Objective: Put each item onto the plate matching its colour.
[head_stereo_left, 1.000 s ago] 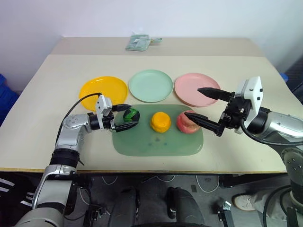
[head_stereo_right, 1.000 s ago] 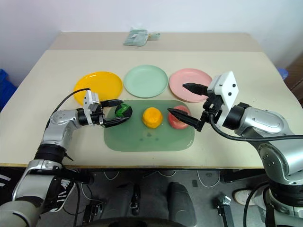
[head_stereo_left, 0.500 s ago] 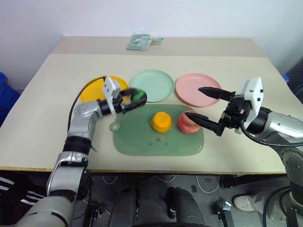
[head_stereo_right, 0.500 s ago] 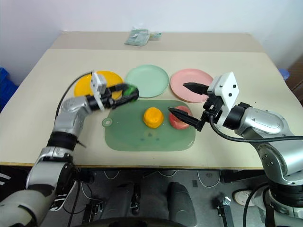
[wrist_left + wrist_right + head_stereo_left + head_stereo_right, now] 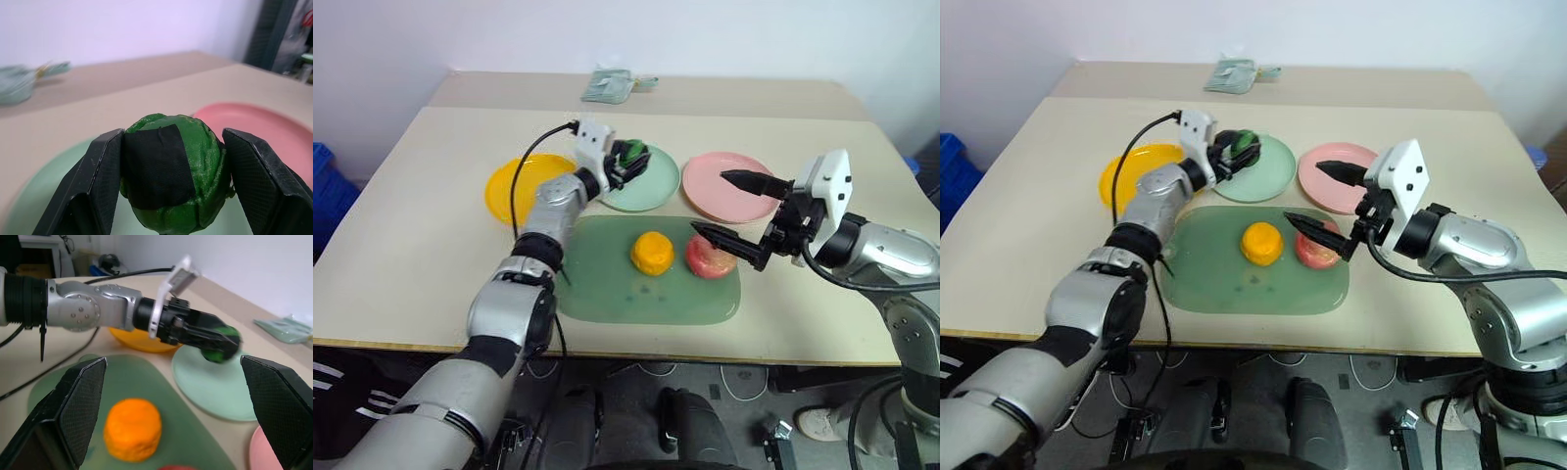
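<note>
My left gripper [image 5: 632,157] is shut on the dark green ball with black stripes [image 5: 172,171] and holds it just above the near-left part of the pale mint green plate [image 5: 656,186]. The yellow-orange plate [image 5: 517,188] lies to its left and the pink plate [image 5: 724,191] to its right. On the green cutting mat [image 5: 646,289] sit the orange tangerine [image 5: 651,253] and, right of it, the pinkish-red apple [image 5: 708,259]. My right gripper [image 5: 732,209] stands open, one finger over the pink plate, the other well above the apple's height, touching neither.
A folded teal cloth [image 5: 610,85] lies near the table's far edge. A black cable loops from my left wrist over the yellow-orange plate. A blue bin [image 5: 328,186] stands off the table's left side.
My left gripper closed on the green ball, lifted it off the mat's left end and carried it away from me and to the right, over the mint plate. The right arm has stayed put.
</note>
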Action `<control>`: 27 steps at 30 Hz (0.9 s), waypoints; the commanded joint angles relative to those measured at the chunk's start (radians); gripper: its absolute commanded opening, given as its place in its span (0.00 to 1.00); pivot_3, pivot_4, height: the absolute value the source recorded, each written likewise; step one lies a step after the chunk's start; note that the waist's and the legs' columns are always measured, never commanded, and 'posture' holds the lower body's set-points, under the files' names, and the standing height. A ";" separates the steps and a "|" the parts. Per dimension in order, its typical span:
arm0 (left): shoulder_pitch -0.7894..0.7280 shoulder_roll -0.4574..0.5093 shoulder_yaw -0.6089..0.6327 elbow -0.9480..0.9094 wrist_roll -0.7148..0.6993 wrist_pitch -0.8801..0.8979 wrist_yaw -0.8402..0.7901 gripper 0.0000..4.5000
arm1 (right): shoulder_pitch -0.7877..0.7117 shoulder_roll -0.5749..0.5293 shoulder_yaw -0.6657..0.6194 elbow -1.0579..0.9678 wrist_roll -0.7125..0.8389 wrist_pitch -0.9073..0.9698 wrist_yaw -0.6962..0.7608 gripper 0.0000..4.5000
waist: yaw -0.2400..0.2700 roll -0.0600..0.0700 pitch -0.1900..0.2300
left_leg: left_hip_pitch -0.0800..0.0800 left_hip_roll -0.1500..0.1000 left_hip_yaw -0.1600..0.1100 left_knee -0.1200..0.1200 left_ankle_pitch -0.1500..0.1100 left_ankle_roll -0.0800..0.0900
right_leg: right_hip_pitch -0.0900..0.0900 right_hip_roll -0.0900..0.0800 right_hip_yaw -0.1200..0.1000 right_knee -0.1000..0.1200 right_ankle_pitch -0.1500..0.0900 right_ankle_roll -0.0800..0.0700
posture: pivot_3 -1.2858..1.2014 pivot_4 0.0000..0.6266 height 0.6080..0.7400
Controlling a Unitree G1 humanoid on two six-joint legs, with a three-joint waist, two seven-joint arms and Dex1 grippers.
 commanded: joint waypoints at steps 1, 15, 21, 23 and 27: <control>-0.023 -0.005 -0.010 0.045 0.045 -0.033 0.034 0.71 | -0.022 -0.011 -0.012 0.049 -0.045 0.070 -0.089 1.00 | -0.001 0.000 0.000 | 0.000 0.000 0.000 0.000 0.000 0.000 | 0.000 0.000 0.000 0.000 0.000 0.000 | 0.52 0.24 1.00; -0.034 0.008 0.051 0.091 0.052 0.000 0.080 0.99 | -0.012 0.014 0.010 0.048 -0.092 0.085 -0.119 1.00 | 0.001 0.000 0.000 | 0.000 0.000 0.000 0.000 0.000 0.000 | -0.001 0.000 0.000 0.001 0.000 0.000 | 0.52 0.24 1.00; -0.038 0.037 0.063 0.006 0.005 -0.025 -0.132 0.99 | -0.024 0.015 0.015 0.059 -0.100 0.082 -0.111 1.00 | 0.001 0.000 0.000 | 0.000 0.000 0.000 0.000 0.000 0.000 | -0.001 0.000 0.000 0.001 0.000 0.000 | 0.52 0.24 1.00; -0.022 0.049 0.072 -0.066 -0.037 0.007 -0.250 0.99 | -0.027 0.013 0.013 0.063 -0.100 0.081 -0.108 1.00 | 0.000 0.000 0.000 | 0.000 0.000 0.000 0.000 0.000 0.000 | -0.001 0.000 0.000 0.001 0.000 0.000 | 0.52 0.24 1.00; 0.127 0.097 0.029 -0.372 -0.184 0.181 -0.622 0.99 | -0.020 0.011 0.000 0.060 -0.096 0.077 -0.099 1.00 | -0.003 0.001 -0.001 | 0.000 0.000 0.000 -0.001 0.000 0.000 | -0.001 0.000 0.000 0.001 0.000 -0.001 | 0.52 0.24 1.00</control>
